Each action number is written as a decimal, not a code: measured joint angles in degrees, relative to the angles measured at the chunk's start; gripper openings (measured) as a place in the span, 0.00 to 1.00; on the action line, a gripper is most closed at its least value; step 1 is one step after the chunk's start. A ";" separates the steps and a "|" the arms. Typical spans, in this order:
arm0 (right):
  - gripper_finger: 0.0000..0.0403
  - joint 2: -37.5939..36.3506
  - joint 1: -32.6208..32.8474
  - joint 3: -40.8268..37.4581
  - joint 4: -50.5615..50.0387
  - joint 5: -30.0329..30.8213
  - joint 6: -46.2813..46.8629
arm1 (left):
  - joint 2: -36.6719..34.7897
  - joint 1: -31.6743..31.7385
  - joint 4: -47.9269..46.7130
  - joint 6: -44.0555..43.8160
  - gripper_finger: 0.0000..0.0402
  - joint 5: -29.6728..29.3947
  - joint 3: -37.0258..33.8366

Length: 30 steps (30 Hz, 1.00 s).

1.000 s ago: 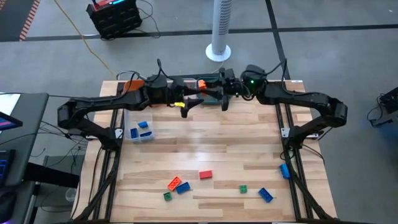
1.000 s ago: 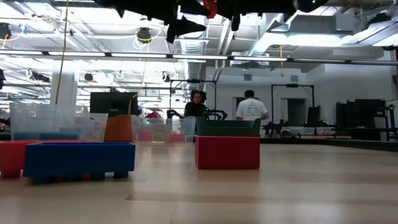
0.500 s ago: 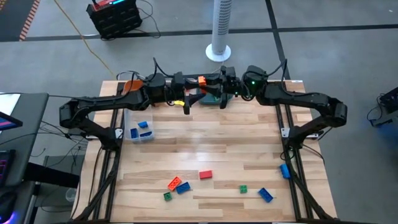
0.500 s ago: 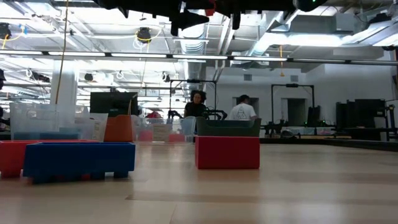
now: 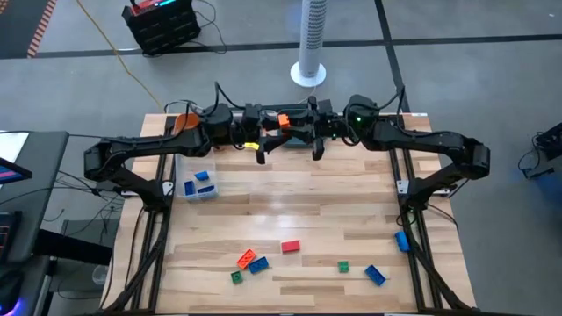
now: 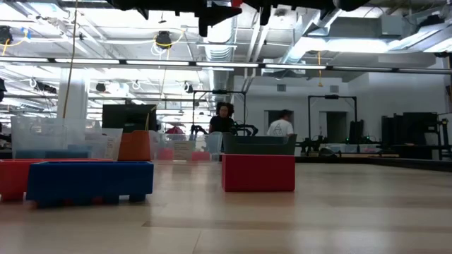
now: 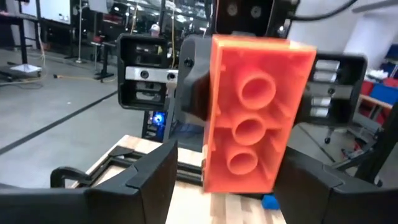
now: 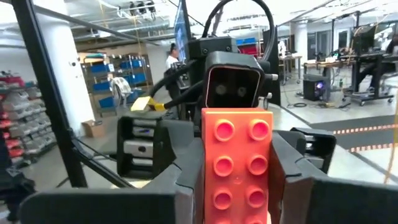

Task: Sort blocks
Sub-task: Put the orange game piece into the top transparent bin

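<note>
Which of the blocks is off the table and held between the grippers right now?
The orange block, held up between the left gripper and right gripper at the table's far edge; every other block lies on the table or in a bin.

The orange block (image 8: 235, 163) runs off the right wrist view's edge — its lower end is perhaps hidden between fingers.
</note>
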 joint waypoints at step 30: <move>0.61 -2.27 -7.32 10.01 -32.60 2.37 -4.68 | -0.20 8.87 -12.93 -8.99 0.33 5.23 0.06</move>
